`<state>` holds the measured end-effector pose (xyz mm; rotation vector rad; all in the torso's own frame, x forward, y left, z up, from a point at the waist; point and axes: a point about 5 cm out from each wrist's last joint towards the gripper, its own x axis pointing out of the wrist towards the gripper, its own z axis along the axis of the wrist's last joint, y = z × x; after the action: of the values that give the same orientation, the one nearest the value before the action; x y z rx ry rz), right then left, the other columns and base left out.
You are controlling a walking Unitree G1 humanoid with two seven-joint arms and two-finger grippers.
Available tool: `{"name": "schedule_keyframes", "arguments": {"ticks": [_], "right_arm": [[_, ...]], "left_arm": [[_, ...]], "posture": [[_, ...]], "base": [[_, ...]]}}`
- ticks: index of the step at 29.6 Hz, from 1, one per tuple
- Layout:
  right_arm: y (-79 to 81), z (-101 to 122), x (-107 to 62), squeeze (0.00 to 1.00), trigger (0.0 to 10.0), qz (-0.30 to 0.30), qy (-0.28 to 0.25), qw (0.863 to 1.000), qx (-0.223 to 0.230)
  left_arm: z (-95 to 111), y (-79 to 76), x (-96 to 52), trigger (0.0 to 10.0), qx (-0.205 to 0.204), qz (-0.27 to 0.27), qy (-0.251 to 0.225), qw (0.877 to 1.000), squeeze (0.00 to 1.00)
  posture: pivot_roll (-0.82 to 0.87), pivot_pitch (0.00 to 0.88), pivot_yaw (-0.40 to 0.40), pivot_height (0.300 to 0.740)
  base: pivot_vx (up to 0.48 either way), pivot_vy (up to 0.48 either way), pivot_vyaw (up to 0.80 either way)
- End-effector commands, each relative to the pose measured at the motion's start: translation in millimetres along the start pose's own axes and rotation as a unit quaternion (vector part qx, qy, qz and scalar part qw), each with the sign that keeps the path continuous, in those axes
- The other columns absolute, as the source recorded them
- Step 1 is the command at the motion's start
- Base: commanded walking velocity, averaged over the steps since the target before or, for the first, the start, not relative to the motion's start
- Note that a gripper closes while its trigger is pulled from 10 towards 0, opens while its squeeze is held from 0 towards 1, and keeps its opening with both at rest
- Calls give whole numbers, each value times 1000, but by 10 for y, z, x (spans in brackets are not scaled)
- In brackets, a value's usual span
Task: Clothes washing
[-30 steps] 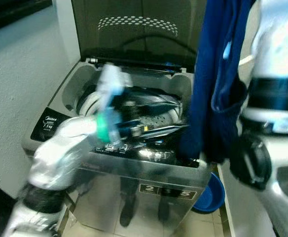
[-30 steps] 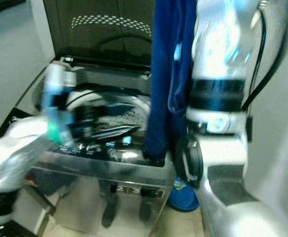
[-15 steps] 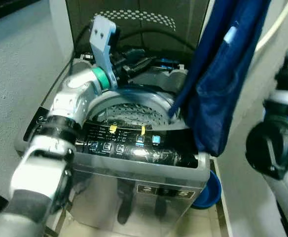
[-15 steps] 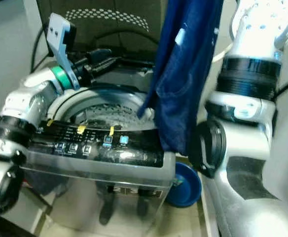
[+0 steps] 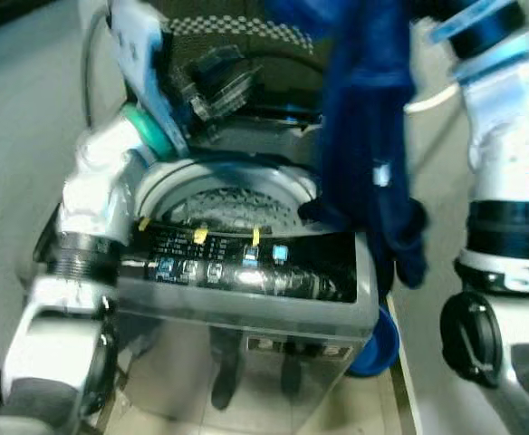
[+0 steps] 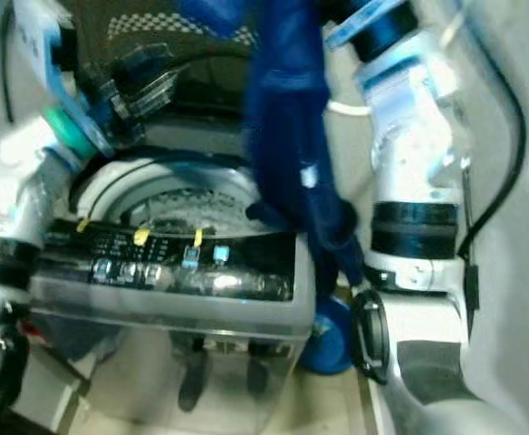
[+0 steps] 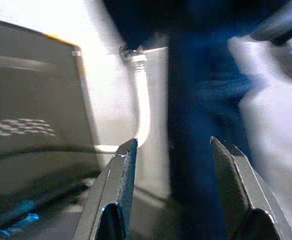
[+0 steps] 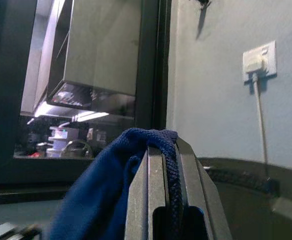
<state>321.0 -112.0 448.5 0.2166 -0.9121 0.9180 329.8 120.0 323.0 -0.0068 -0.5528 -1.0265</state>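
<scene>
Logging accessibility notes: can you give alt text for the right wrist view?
The right gripper, its two black fingers shut, pinches a fold of dark blue fabric garment that hangs below. Behind are a grey wall, a white wall socket with a cord, and a dark window.

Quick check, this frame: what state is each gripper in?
Left gripper: open, empty, raised over the washing machine.
Right gripper: shut on the blue garment, held high over the tub.
</scene>
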Motion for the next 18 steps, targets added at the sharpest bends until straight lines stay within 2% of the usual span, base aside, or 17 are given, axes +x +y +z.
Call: {"name": "schedule_keyframes", "arguments": {"ticks": [1,2,4,5,6,7,8,9,10,11,12,13,15,18], "right_arm": [[190,231,214,0,10000,66,-50,996,25],[190,231,214,0,10000,66,-50,996,25],[265,323,304,0,10000,92,-73,991,62],[265,323,304,0,10000,92,-73,991,62],[293,354,358,0,10000,103,-83,988,81],[293,354,358,0,10000,103,-83,988,81],[304,363,402,0,10000,108,-87,986,90],[304,363,402,0,10000,108,-87,986,90],[309,348,456,0,10000,110,-89,985,99],[332,336,493,0,10000,120,-95,981,119],[332,336,493,0,10000,120,-95,981,119],[407,362,521,0,10000,146,-104,974,137],[558,454,527,0,10000,196,-120,958,169],[653,538,511,0,10000,223,-129,948,189]], "left_arm": [[-78,-294,19,10000,-41,-58,9,997,0],[-78,-294,19,10000,-41,-58,9,997,0],[-238,-514,35,10000,-80,-95,24,992,0],[-238,-514,35,10000,-80,-95,24,992,0],[-335,-655,62,10000,-103,-124,32,986,0],[-335,-655,62,10000,-103,-124,32,986,0],[-406,-770,83,10000,-116,-152,39,981,0],[-406,-770,83,10000,-116,-152,39,981,0],[-493,-885,123,10000,-134,-177,46,974,0],[-581,-937,171,10000,-149,-190,55,969,0],[-581,-937,171,10000,-149,-190,55,969,0],[-663,-920,236,10000,-149,-183,68,969,0],[-755,-787,375,10000,-144,-163,83,973,0],[-790,-657,455,10000,-132,-145,96,976,0]], "posture": [[15,16,7,740],[15,16,7,740],[23,14,-1,740],[23,14,-1,740],[23,17,-4,740],[23,17,-4,740],[22,17,-5,740],[22,17,-5,740],[23,14,-9,740],[27,15,-11,740],[27,15,-11,740],[23,17,-10,740],[17,21,-6,740],[7,24,-2,740]], "base": [[0,0,0],[0,0,0],[0,0,0],[0,0,0],[0,0,0],[0,0,0],[0,0,0],[0,0,0],[0,0,0],[0,0,0],[0,0,0],[0,0,0],[0,0,0],[0,0,0]]}}
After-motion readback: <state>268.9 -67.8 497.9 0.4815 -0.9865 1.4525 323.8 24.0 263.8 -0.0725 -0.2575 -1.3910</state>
